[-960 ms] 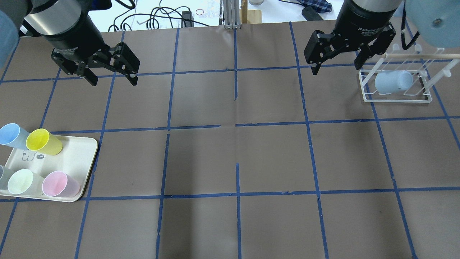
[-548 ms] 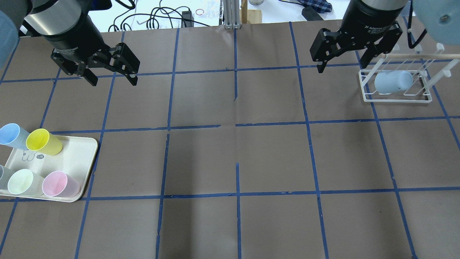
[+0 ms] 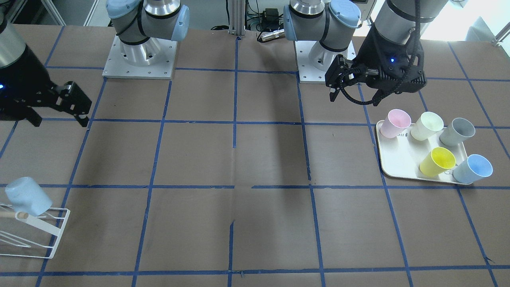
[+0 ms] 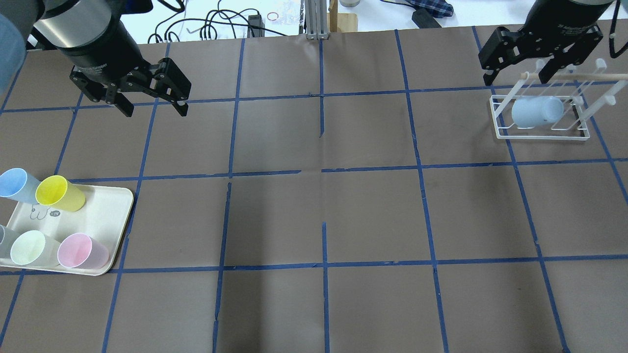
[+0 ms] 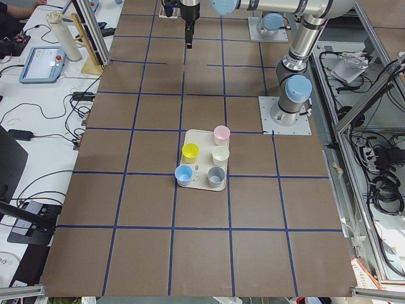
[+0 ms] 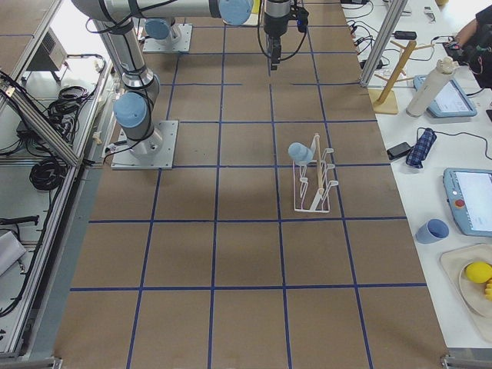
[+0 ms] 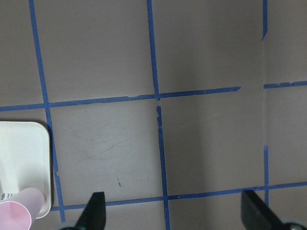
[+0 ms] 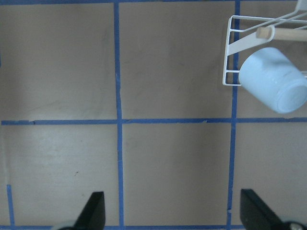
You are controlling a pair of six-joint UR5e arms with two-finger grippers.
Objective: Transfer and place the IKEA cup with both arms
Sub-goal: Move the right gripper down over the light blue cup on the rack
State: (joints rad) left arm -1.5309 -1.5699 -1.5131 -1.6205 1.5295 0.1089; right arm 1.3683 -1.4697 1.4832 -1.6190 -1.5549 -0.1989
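- The cup (image 4: pixel 537 112) is seen mouth-down and tilted on a peg of the rack (image 4: pixel 542 138). It is held by no fingers.
- The right gripper (image 4: pixel 514 82) is spread wide and nothing is held in it. In its wrist view the cup lies ahead and off to one side, outside the span of the fingers and apart from both.
- The left gripper (image 4: pixel 155 113) is also spread wide and empty. The tray (image 4: pixel 103 206) with its five other cups lies off to its side, and nothing is touched.
- The blue cup (image 4: pixel 12 182) on the tray is a near twin, with a greyer outside, and is not taken for the task's cup.
- The placing is judged to be still to come, and the step in hand is judged to be the right arm's approach to the cup on the rack.
- A clean approach is called for next: the fingers are to be kept open and led down to the cup, clear of the rack's wooden rod, so that neither rack nor cup is knocked.
- A later grasp appears to be needed from the left arm.
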